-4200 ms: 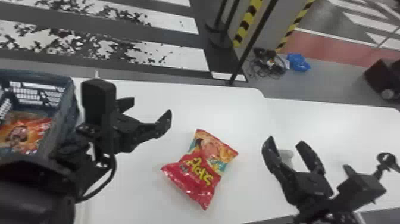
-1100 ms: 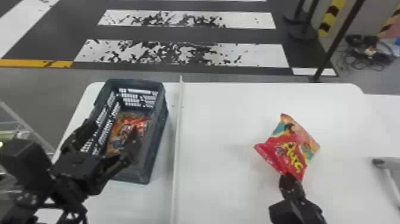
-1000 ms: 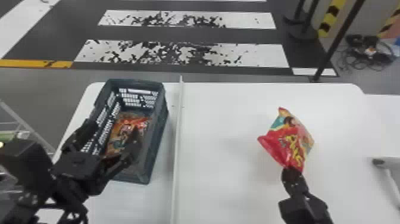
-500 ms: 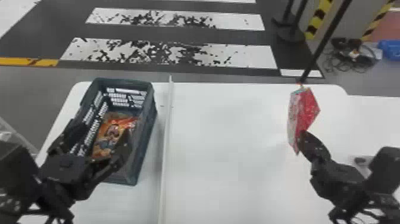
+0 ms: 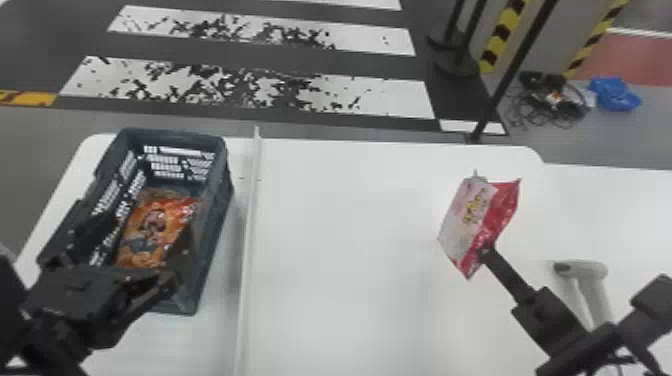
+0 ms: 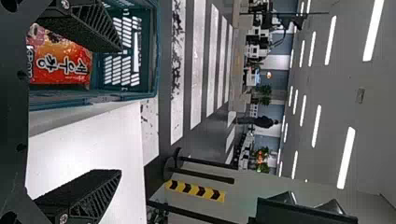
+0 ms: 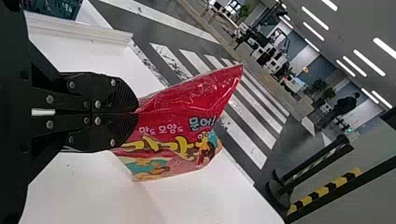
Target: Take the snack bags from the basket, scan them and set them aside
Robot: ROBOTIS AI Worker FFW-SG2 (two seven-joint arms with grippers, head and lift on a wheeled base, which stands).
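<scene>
In the head view my right gripper [image 5: 488, 253] holds the red snack bag [image 5: 470, 220] by its lower edge above the table's right part, the bag's pale printed back turned to the camera. In the right wrist view the right gripper [image 7: 137, 113] is closed on that red bag [image 7: 187, 121]. My left gripper [image 5: 132, 237] stands open over the near end of the basket [image 5: 212, 235], where an orange snack bag [image 5: 150, 232] lies. The left wrist view shows the left gripper [image 6: 120, 111] with its fingers wide apart and the orange bag [image 6: 60, 60] in the basket [image 6: 150, 51].
A grey-white handheld scanner [image 5: 582, 272] lies on the table [image 5: 340, 240] beside the right arm. A raised white strip [image 5: 247, 240] runs from back to front between the basket and the table's middle. Dark posts stand on the floor behind.
The red bag was lying flat; my right gripper has taken hold of it, raised it and turned it round. The left gripper has moved over the basket, and the head view has swung left.
</scene>
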